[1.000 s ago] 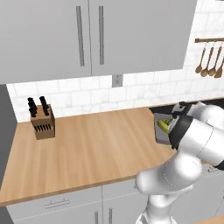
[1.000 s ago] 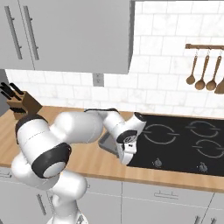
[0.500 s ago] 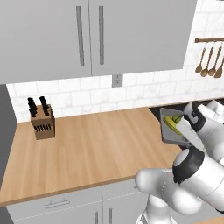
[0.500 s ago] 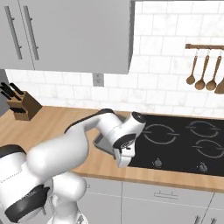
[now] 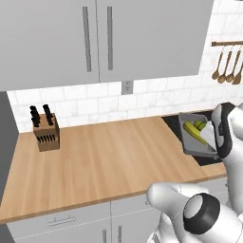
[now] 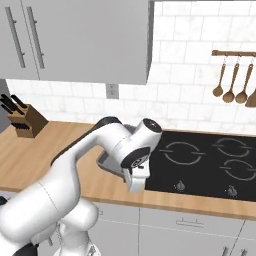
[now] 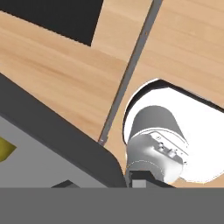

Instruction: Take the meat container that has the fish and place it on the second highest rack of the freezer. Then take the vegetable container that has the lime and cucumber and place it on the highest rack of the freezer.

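The vegetable container (image 5: 195, 142), a shallow grey tray, hangs tilted above the counter's right end beside the hob. In it lie the yellow-green cucumber (image 5: 191, 130) and the small green lime (image 5: 200, 125). My gripper (image 5: 211, 140) is shut on the tray's right rim. From the right base view the white hand hides most of the tray, leaving its edge (image 6: 107, 161) showing. In the hand view the tray's dark rim (image 7: 65, 142) runs between my fingertips (image 7: 137, 182), with a yellow bit of cucumber (image 7: 5, 148) at the left. The fish's meat container and the freezer racks are out of view.
A black hob (image 6: 205, 160) is set into the wooden counter (image 5: 104, 161) on the right. A knife block (image 5: 45, 133) stands at the back left. Wooden utensils (image 6: 231, 80) hang on the tiled wall. Grey wall cabinets (image 5: 95, 38) hang above.
The tray has risen a little and shifted right, now tilted more steeply. My arm's elbow has swung down and forward. The counter and knife block hold their places.
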